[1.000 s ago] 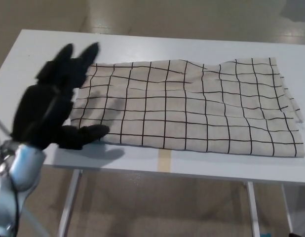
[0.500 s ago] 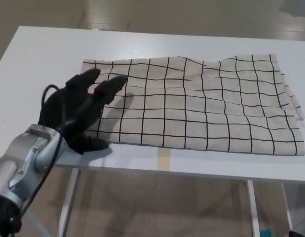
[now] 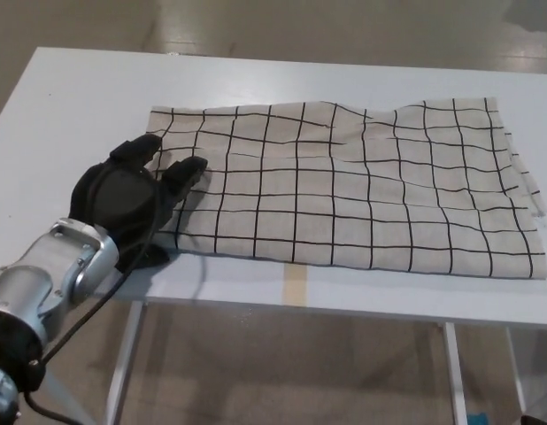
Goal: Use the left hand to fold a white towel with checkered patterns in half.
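The left hand (image 3: 132, 197) rests fingers apart on the towel (image 3: 344, 190), at its left edge, gripping nothing; the towel lies spread across the surface (image 3: 70, 97). Pinching only the top layer, I judge, would drag the cloth rather than fold it.

Bright, even light; soft shadows; slightly blurred.

towel (image 3: 344, 186) corner under robot hand (image 3: 127, 197)
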Controlling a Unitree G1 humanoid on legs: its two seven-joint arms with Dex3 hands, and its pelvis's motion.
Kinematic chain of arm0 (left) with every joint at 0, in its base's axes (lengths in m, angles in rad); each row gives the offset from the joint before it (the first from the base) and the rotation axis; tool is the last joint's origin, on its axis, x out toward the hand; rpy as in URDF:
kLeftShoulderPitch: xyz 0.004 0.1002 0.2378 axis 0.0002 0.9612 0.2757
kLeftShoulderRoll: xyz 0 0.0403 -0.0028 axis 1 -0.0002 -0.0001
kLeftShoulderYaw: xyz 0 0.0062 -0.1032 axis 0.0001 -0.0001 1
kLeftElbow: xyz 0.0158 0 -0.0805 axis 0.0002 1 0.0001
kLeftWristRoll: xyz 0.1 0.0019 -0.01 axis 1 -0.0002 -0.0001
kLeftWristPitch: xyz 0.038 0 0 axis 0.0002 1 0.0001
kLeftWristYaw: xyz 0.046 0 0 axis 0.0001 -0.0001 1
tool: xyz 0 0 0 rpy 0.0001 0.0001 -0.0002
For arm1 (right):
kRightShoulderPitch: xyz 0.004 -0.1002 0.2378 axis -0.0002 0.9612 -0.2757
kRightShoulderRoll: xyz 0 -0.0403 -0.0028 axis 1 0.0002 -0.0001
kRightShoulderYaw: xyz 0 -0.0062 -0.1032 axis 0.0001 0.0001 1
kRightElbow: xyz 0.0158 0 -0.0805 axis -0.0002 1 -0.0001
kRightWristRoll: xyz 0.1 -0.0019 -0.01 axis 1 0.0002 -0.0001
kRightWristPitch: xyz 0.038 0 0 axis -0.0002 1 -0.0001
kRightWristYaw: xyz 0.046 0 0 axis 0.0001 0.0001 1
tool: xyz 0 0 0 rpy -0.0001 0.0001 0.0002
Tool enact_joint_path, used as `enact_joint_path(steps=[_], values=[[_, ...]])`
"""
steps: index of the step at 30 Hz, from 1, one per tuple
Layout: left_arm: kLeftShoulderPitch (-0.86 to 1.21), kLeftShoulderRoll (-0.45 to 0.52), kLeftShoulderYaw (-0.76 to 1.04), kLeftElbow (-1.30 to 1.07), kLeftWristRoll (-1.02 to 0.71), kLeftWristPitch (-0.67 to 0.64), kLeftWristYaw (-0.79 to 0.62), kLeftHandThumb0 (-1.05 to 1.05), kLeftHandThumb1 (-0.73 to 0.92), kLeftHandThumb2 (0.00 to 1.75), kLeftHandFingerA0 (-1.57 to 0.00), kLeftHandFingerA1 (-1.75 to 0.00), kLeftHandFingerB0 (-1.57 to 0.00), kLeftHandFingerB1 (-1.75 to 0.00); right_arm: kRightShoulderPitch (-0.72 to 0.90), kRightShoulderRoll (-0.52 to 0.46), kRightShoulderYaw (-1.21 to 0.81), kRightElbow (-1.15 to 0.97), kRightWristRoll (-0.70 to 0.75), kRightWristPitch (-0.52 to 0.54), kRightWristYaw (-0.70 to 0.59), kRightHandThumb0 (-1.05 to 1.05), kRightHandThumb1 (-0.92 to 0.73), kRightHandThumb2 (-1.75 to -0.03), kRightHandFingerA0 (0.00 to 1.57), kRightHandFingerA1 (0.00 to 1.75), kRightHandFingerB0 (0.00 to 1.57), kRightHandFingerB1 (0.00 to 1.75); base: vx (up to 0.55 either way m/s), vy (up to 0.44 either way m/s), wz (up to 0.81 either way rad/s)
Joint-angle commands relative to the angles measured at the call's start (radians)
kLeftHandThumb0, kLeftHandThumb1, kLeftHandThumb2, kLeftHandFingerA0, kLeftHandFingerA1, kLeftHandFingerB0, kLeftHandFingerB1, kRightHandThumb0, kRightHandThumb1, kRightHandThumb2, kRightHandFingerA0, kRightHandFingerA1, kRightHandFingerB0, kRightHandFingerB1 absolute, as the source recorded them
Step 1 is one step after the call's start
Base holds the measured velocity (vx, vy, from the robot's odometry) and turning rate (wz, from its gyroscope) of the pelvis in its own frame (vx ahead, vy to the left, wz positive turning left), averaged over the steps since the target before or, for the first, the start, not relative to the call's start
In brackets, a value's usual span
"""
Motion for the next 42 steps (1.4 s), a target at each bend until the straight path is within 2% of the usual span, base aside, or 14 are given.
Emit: enact_joint_path(steps=[1, 10, 11, 12, 13, 14, 16, 17, 21, 22, 25, 34, 41, 42], values=[[-0.011, -0.023, -0.052, 0.053, 0.047, 0.039, 0.061, -0.6, 0.38, 0.67, 0.0, -0.05, 0.0, -0.18, 0.001, -0.009, 0.006, 0.007, -0.007, -0.017, -0.011, -0.4, -0.61, -0.58, 0.51, 0.52, 0.48, 0.44, 0.0, 0.0, 0.0], [-0.049, -0.09, -0.107, 0.154, 0.044, 0.064, 0.124, -0.58, 0.37, 0.75, 0.0, -0.1, 0.0, -0.19, 0.005, -0.013, 0.006, 0.003, 0.006, -0.022, -0.001, -0.4, -0.61, -0.58, 0.5, 0.51, 0.48, 0.44, 0.0, 0.0, 0.0], [-0.058, -0.108, -0.132, 0.181, 0.065, 0.08, 0.159, -0.53, 0.4, 0.66, -0.14, -0.36, -0.22, -0.38, 0.003, -0.011, 0.006, 0.005, 0.01, -0.021, 0.001, -0.4, -0.61, -0.58, 0.5, 0.52, 0.48, 0.44, 0.0, 0.0, 0.0], [-0.064, -0.12, -0.15, 0.198, 0.081, 0.093, 0.183, -0.53, 0.4, 0.66, -0.14, -0.36, -0.22, -0.38, 0.002, -0.01, 0.006, 0.007, 0.013, -0.021, 0.003, -0.4, -0.61, -0.58, 0.5, 0.52, 0.48, 0.44, 0.0, 0.0, 0.0], [-0.072, -0.136, -0.177, 0.22, 0.105, 0.11, 0.202, -0.4, 0.51, 0.56, -0.48, -0.46, -0.54, -0.44, 0.001, -0.01, 0.006, 0.01, 0.014, -0.022, 0.003, -0.4, -0.62, -0.58, 0.51, 0.52, 0.49, 0.44, 0.0, 0.0, 0.0], [-0.076, -0.156, -0.206, 0.252, 0.121, 0.117, 0.231, -0.32, 0.53, 0.58, -0.8, -1.29, -0.79, -1.24, -0.001, -0.007, 0.005, 0.015, 0.019, -0.025, 0.006, -0.41, -0.61, -0.59, 0.5, 0.52, 0.48, 0.44, 0.0, 0.0, 0.0], [-0.075, -0.171, -0.227, 0.289, 0.106, 0.107, 0.269, -0.32, 0.53, 0.58, -0.8, -1.29, -0.79, -1.24, 0.002, -0.002, 0.006, 0.017, 0.024, -0.029, 0.009, -0.41, -0.61, -0.59, 0.5, 0.52, 0.48, 0.44, 0.0, 0.0, 0.0], [-0.069, -0.181, -0.223, 0.3, 0.089, 0.099, 0.251, -0.26, 0.59, 0.55, -0.77, -1.75, -0.67, -1.75, 0.003, -0.002, 0.006, 0.014, 0.026, -0.03, 0.011, -0.41, -0.62, -0.58, 0.51, 0.52, 0.49, 0.44, 0.0, 0.0, 0.0], [-0.059, -0.205, -0.217, 0.328, 0.049, 0.093, 0.213, -0.25, 0.6, 0.55, -0.74, -1.75, -0.63, -1.75, 0.007, -0.004, 0.005, 0.011, 0.028, -0.031, 0.013, -0.41, -0.62, -0.58, 0.51, 0.52, 0.49, 0.44, 0.0, 0.0, 0.0], [-0.053, -0.209, -0.213, 0.344, 0.036, 0.092, 0.19, -0.22, 0.65, 0.52, -0.66, -1.75, -0.45, -1.75, 0.009, -0.004, 0.005, 0.006, 0.029, -0.029, 0.015, -0.43, -0.62, -0.58, 0.5, 0.51, 0.49, 0.44, 0.0, 0.0, 0.0], [-0.044, -0.214, -0.206, 0.366, 0.019, 0.094, 0.156, -0.24, 0.65, 0.51, -0.69, -1.75, -0.44, -1.75, 0.009, -0.004, 0.007, 0.003, 0.029, -0.028, 0.016, -0.43, -0.62, -0.58, 0.5, 0.51, 0.5, 0.44, 0.0, 0.0, 0.0], [-0.047, -0.17, -0.182, 0.385, -0.023, 0.062, 0.182, -0.23, 0.65, 0.54, -0.76, -1.75, -0.55, -1.75, 0.003, -0.004, 0.006, 0.008, 0.034, -0.027, 0.021, -0.44, -0.62, -0.58, 0.54, 0.52, 0.5, 0.44, 0.0, 0.0, 0.0], [-0.02, -0.065, -0.167, 0.415, -0.023, 0.061, 0.27, -0.18, 0.64, 0.54, -0.76, -1.75, -0.55, -1.75, 0.007, -0.009, 0.01, 0.019, 0.024, -0.038, 0.02, -0.44, -0.63, -0.59, 0.58, 0.52, 0.52, 0.44, 0.0, 0.0, 0.0], [-0.024, -0.036, -0.155, 0.425, -0.033, 0.07, 0.277, -0.19, 0.64, 0.53, -0.76, -1.75, -0.59, -1.75, 0.005, -0.009, 0.009, 0.013, 0.027, -0.032, 0.022, -0.44, -0.63, -0.59, 0.58, 0.52, 0.51, 0.44, 0.0, 0.0, 0.0]])
